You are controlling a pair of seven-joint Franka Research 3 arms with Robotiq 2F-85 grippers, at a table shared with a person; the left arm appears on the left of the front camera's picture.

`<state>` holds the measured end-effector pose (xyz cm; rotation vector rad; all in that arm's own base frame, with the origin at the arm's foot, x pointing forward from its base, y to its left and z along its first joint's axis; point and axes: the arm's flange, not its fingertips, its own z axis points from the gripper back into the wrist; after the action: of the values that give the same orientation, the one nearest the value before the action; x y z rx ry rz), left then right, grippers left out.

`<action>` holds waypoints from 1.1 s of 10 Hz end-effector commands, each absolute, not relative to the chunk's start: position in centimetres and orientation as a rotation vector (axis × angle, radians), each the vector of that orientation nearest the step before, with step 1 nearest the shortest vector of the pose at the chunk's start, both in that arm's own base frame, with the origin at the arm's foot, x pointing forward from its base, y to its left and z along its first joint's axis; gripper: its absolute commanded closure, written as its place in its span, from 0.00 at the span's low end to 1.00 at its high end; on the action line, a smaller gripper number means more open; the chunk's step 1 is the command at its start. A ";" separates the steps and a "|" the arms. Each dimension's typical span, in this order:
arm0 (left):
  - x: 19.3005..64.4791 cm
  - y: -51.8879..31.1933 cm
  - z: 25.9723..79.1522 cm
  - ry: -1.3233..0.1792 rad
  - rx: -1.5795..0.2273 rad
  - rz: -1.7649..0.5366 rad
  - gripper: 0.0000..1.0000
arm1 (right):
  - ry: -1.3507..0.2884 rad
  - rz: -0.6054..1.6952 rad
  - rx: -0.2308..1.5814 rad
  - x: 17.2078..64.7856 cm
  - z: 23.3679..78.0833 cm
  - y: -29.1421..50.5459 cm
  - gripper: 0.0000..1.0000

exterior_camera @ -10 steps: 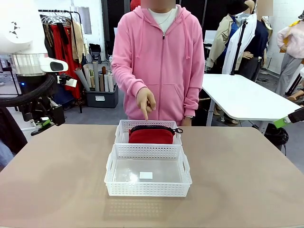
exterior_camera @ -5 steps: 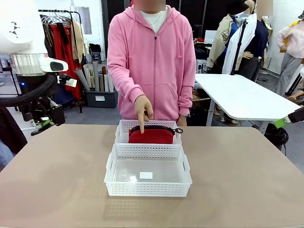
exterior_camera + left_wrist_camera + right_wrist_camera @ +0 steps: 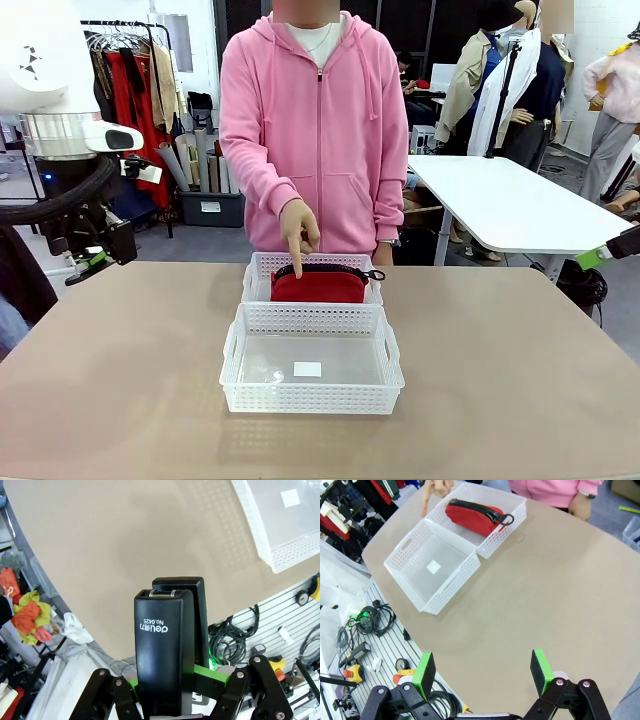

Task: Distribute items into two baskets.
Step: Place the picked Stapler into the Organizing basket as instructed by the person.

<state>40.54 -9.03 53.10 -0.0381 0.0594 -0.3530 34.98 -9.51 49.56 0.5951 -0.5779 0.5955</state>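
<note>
Holding the stapler clamped in the left tool off the bench's left edge, ready for delivery. Pouch lies in far basket; person's finger points there. Near basket vacant, likely stapler's destination. Right tool spread wide, grasping nothing.

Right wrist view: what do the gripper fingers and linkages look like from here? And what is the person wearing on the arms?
The right gripper has black hinged linkages with round silver bolts, and each finger ends in a flat bright green pad. The person wears a pink zip-up hoodie whose long sleeves end in ribbed cuffs.
</note>
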 end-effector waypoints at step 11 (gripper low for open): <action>35.4 -20.6 48.5 0.048 0.007 -0.880 1.00 | -0.593 0.595 0.609 35.1 49.7 -9.4 0.00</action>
<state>35.59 -20.93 48.97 0.0151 0.0736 -0.8016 34.97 -9.53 49.56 0.5944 -0.5780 0.5949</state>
